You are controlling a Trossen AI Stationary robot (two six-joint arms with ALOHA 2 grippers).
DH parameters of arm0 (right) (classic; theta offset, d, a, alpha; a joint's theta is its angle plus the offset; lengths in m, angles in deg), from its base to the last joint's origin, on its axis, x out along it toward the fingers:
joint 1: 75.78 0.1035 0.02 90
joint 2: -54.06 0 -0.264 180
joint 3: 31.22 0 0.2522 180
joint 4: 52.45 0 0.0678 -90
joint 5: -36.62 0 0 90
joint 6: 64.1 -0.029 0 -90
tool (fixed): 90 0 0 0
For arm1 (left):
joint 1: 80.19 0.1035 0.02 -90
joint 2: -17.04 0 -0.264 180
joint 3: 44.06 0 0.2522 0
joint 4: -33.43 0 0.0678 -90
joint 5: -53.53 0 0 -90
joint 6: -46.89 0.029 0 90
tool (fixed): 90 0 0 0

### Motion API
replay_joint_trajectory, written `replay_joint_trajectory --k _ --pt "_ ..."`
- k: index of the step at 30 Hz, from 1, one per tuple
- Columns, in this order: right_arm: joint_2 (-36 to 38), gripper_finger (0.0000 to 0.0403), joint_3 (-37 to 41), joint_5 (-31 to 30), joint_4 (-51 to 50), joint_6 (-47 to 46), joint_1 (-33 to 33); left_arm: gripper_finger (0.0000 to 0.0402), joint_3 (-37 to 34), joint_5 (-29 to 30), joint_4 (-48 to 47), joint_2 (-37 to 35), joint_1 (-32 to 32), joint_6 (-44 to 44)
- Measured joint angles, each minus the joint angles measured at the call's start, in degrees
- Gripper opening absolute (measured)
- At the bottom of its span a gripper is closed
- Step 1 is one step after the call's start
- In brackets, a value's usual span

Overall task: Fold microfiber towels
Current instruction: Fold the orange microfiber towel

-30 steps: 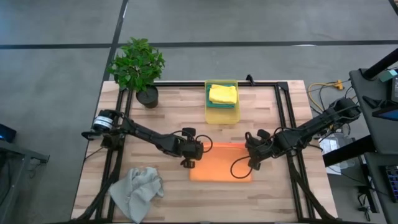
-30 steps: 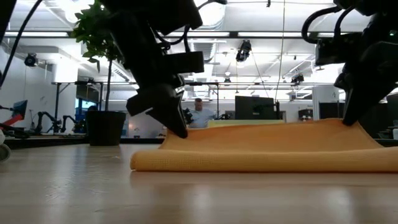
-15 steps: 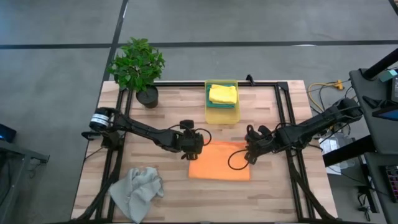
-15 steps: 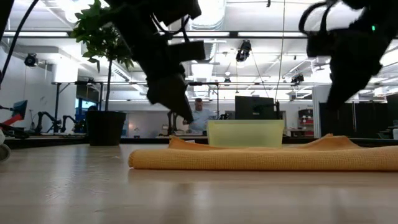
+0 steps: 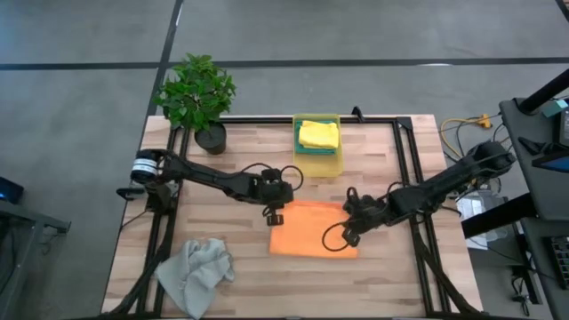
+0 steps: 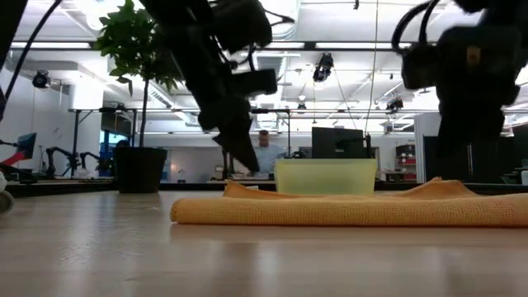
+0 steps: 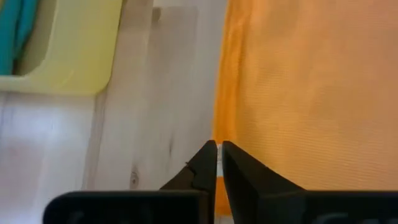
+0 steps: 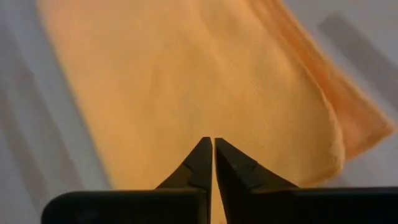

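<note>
The orange towel (image 5: 313,229) is left folded flat; both the left gripper (image 7: 217,151) and right gripper (image 8: 213,149) are closed empty above it.

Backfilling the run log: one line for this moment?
left gripper: shut, empty | right gripper: shut, empty | orange towel: folded, flat on table | grey towel: crumpled

you get even, bright overhead light with soft shadows; ceiling lamps (image 6: 285,10) glare in the low view, where both arms blur into dark silhouettes against the room.
</note>
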Motion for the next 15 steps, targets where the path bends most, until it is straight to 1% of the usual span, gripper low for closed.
replay_joint_trajectory --k 4,6,8,12,15 --pt "-5.8 0.0009 -0.03 2.55 1.93 -1.4 -0.08 0.0002 -0.04 -1.96 -0.13 2.04 -0.07 -0.06" --pt "-8.36 0.0009 -0.09 3.13 1.97 -2.32 -0.08 0.0001 -0.06 -4.67 -0.29 2.88 -0.22 -0.12" --pt "-10.39 0.0009 -0.09 3.15 1.85 -3.1 -0.11 0.0001 -0.07 -6.19 -0.31 4.04 -0.7 -0.35" --pt "-12.68 0.0008 -0.49 3.44 2.18 -4.7 -1.58 0.0 -0.02 -6.3 -1.62 5.34 -1.96 -3.16" --pt "-13.61 0.0009 -0.49 3.55 2.26 -3.33 -3.19 0.0 -0.04 -6.91 -2.74 5.34 -3.23 -5.99"
